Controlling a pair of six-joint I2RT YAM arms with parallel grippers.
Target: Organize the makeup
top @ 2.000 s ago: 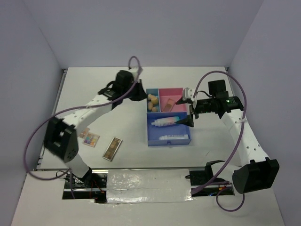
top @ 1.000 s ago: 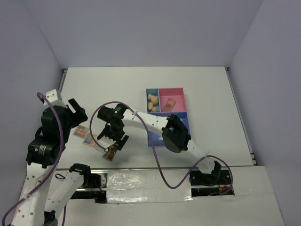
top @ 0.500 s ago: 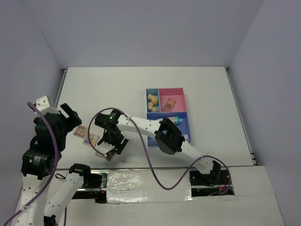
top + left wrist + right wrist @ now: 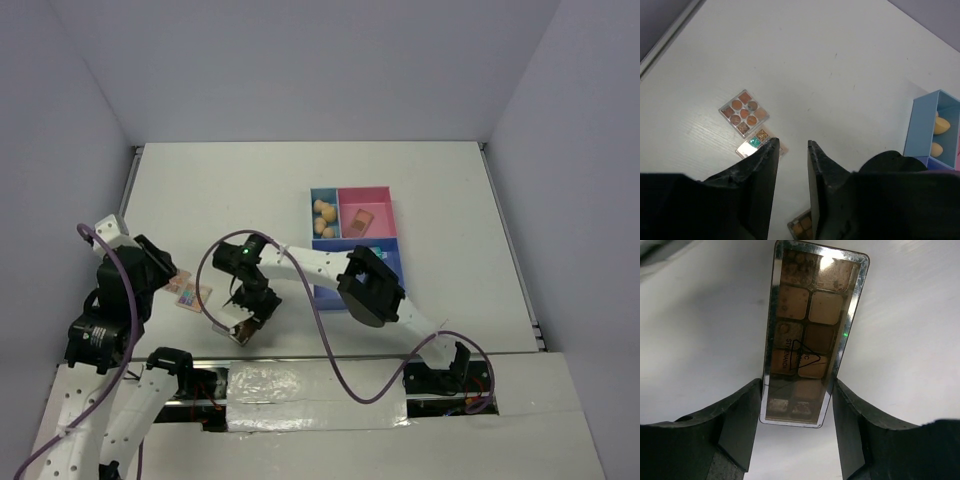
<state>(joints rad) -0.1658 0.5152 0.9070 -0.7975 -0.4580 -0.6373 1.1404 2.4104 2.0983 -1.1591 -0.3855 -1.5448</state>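
Observation:
The brown eyeshadow palette (image 4: 810, 330) is held in my right gripper, at the front in the top view (image 4: 240, 331). My right gripper (image 4: 797, 383) is down over it (image 4: 247, 318), and both fingers press the long edges of its near end. My left gripper (image 4: 792, 144) hovers narrowly open and empty above the table (image 4: 170, 272). On the table below it lie a palette of round brown pans (image 4: 743, 112) and a multicolour palette (image 4: 755, 143). Beige sponges (image 4: 324, 215) and a pink palette (image 4: 361, 220) sit in the tray (image 4: 385, 190). My right arm hides the bottle and the tube.
The blue-and-pink compartment tray stands right of centre, and its blue corner shows in the left wrist view (image 4: 922, 125). My right arm stretches across the tray's front compartments. The table's left rim (image 4: 128, 190) runs near my left arm.
My right gripper has moved left and down and now holds the brown palette. My left arm has drawn back and now hangs higher at the left, near the two small palettes.

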